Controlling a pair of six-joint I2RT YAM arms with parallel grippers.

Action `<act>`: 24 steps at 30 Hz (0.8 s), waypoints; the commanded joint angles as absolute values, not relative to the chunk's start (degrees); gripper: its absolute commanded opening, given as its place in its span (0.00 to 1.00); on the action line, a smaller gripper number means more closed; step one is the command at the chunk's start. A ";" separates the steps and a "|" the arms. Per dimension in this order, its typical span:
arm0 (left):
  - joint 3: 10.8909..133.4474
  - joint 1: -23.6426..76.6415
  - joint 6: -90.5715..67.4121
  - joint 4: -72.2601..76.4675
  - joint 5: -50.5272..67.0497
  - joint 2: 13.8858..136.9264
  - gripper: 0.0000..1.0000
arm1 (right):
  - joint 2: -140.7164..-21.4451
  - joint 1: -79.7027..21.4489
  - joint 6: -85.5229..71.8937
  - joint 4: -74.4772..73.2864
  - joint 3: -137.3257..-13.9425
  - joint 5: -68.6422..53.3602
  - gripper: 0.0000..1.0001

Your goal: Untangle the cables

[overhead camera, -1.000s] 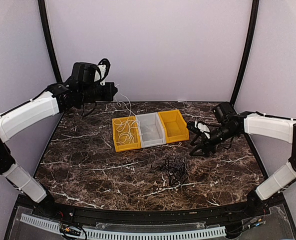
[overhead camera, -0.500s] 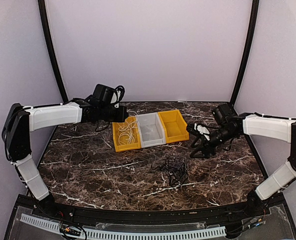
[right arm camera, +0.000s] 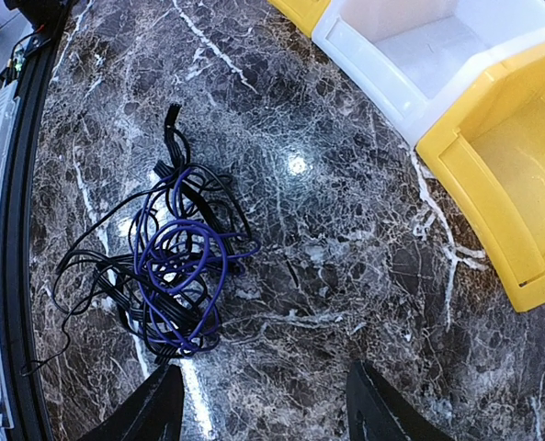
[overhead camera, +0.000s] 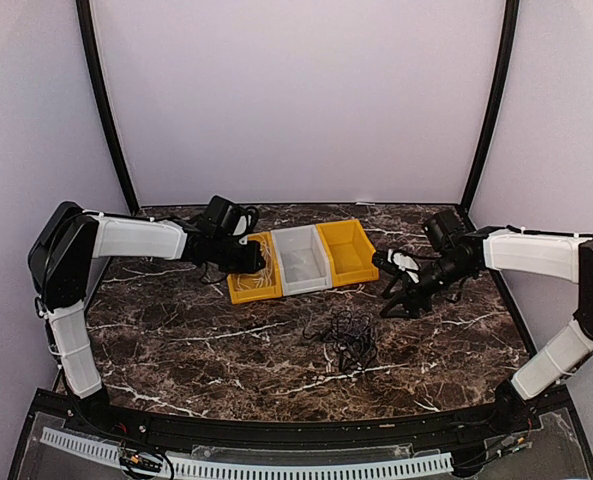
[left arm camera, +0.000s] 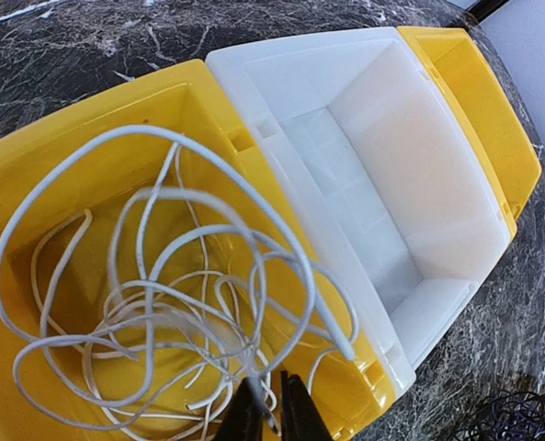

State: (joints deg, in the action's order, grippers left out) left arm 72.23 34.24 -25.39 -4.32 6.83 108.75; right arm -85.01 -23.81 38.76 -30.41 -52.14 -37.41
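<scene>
So on the marbled desk (overhead camera: 176, 340) there's a row of 3 bins, and the white cable (left arm camera: 175, 312) is heaped in loose loops inside the left yellow bin (left arm camera: 88, 101), with 1 big loop riding up near the rim on the side of the white bin (left arm camera: 382, 175). The left hand (left arm camera: 270, 413) hangs right over that yellow bin at its 6 o'clock edge in the wrist view. Its fingers are almost together with just a thin gap, and a white strand runs up to that gap. Honestly can't tell whether it's pinched or just lying there. The other 2 cords, the black cable (right arm camera: 97, 276) and the purple cable (right arm camera: 175, 266), are balled up together on the desk, at about 5 o'clock from the white bin in the top view and well apart from all 3 bins. The right hand (right arm camera: 267, 413) sits out at 3 o'clock from the right yellow bin (right arm camera: 520, 156), fingers spread wide with nothing between them. From above, the tangle is at roughly 7 o'clock from it and not touching.
</scene>
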 commanded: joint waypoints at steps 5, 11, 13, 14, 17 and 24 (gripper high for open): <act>73.24 35.00 -25.29 -12.67 7.89 100.77 0.38 | -85.52 -23.45 39.38 -29.99 -51.86 -37.54 0.63; 73.88 35.07 -23.85 -21.14 6.70 94.58 0.54 | -85.77 -23.45 39.61 -30.16 -52.20 -37.70 0.62; 75.05 35.02 -23.60 -22.36 4.72 93.84 0.55 | -85.86 -23.49 39.65 -30.22 -52.29 -37.71 0.62; 75.80 34.99 -23.58 -22.39 2.96 93.53 0.57 | -85.91 -23.48 39.64 -30.27 -52.29 -37.75 0.62; 77.66 34.96 -23.41 -22.05 0.95 94.15 0.59 | -85.66 -23.51 39.56 -30.42 -52.37 -37.87 0.62; 79.79 35.11 -23.09 -16.01 5.97 98.83 0.60 | -83.30 -23.46 39.21 -29.69 -51.95 -37.26 0.62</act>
